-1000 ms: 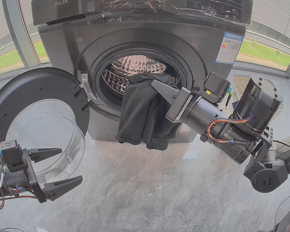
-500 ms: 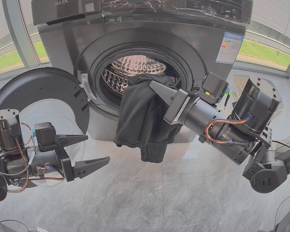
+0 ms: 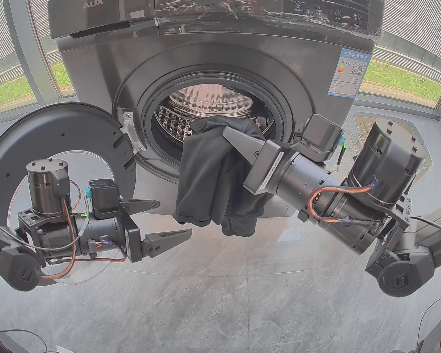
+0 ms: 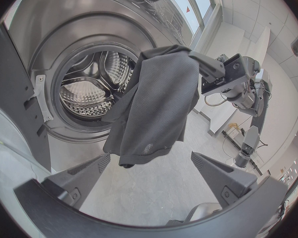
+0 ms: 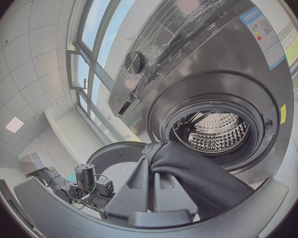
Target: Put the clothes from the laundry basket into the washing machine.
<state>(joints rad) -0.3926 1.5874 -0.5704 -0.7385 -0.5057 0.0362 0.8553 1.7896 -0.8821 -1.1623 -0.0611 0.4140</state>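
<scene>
Pinching dark shirt (image 3: pixel 206 177) at drum mouth (image 3: pixel 206 99), right end effector (image 3: pixel 227 133), left end effector (image 3: pixel 174 218) agape, empty.

A garment (image 3: pixel 210 177) hangs from the right hand (image 3: pixel 228 133) in front of the washer's (image 3: pixel 98 74) drum (image 3: pixel 206 101) opening, trailing down past its lower rim. The door (image 3: pixel 49 133) stands swung out to the left. The left hand (image 3: pixel 174 219) sits low before the door, left of the garment and apart from it. A basket (image 3: pixel 365 123) lies right of the washer, behind the right arm.
</scene>
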